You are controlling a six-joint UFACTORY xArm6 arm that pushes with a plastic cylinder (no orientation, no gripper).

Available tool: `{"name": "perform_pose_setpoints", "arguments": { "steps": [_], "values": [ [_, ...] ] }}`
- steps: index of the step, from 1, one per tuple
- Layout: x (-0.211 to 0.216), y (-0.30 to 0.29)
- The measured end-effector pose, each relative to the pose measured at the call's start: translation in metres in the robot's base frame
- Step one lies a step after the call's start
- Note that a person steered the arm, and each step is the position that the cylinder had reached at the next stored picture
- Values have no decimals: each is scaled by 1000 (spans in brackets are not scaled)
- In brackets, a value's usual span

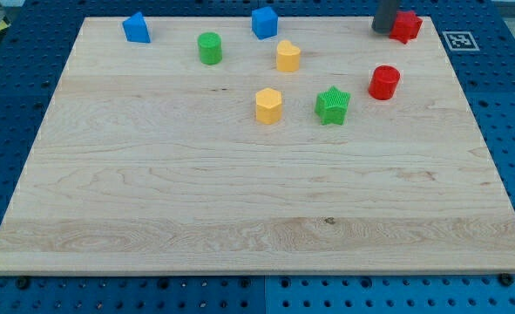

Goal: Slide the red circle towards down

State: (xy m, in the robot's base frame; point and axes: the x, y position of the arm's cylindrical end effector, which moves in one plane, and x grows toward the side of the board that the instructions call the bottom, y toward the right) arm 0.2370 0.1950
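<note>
The red circle (384, 83), a short red cylinder, stands on the wooden board at the view's upper right. My tip (383, 31) is near the board's top edge, beyond the red circle with a clear gap between them, and right beside the left side of a red star block (406, 26). Only the rod's lower end shows. The tip does not touch the red circle.
A green star (333, 105) lies left of the red circle, a yellow hexagon (269, 105) further left. A yellow block (288, 56), a blue cube (264, 22), a green cylinder (210, 48) and a blue block (137, 28) sit along the top. The board's right edge (492, 157) is near.
</note>
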Motion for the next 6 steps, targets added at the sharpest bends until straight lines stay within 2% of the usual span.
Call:
{"name": "perform_pose_setpoints", "arguments": {
  "steps": [2,6],
  "values": [
    [100,-9],
    [107,-7]
  ]
}}
